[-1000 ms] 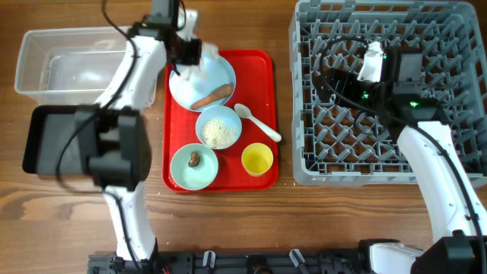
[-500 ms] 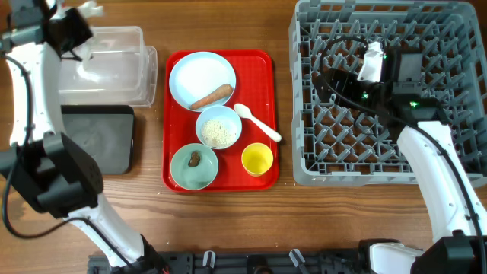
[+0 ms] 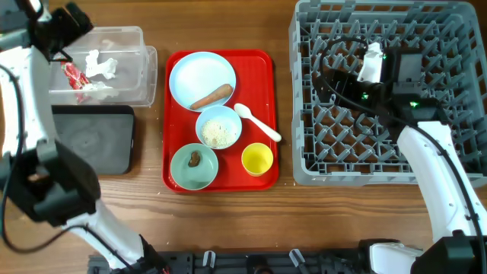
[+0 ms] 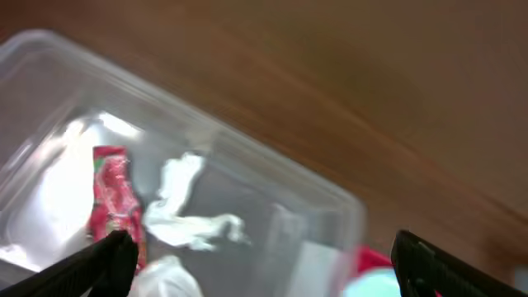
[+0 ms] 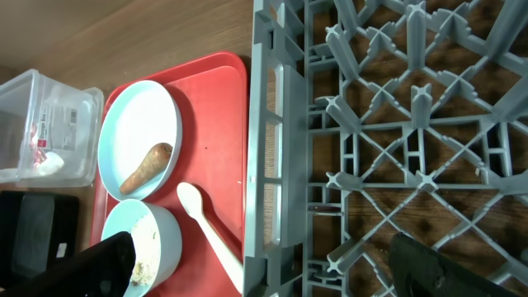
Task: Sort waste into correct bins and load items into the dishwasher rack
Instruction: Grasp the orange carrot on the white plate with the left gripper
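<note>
The left tool (image 4: 264, 247) hangs over the clear tub (image 3: 141, 47) at the far left of the bench (image 3: 228, 228), its fingers wide apart and gripping nothing. Inside the tub lie the red-and-white wrapper (image 3: 74, 77) and the crumpled tissue (image 3: 100, 65), close together. The black tray (image 3: 91, 141) sits just beside the tub on its near side. On the red serving tray (image 3: 262, 72) are the plate (image 3: 194, 74) with the food stick (image 3: 213, 96) lying on it, the upper bowl (image 3: 204, 122) holding white grains (image 3: 219, 133), the lower bowl (image 3: 181, 173) holding the brown lump (image 3: 195, 158), the yellow cup (image 3: 257, 159), and the white spoon (image 3: 257, 122) (scoop end near the plate's rim). The right tool (image 5: 262, 247) hovers over the grey rack (image 3: 304, 171), fingers spread and holding nothing.
</note>
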